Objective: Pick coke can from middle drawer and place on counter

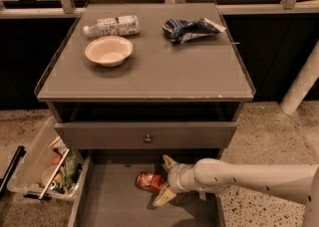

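The coke can (149,181) lies on its side on the floor of the open middle drawer (114,203), below the grey drawer front with the round knob. My gripper (164,181) reaches in from the right, open, with one finger behind the can's right end and the other in front of it. The fingers straddle the can's right end. The counter (164,69) is the flat grey cabinet top above.
On the counter lie a clear plastic bottle (110,26), a white bowl (108,51) and a blue chip bag (189,29). A clear bin of clutter (42,166) stands on the floor to the left of the drawer. A white post (301,84) stands at the right.
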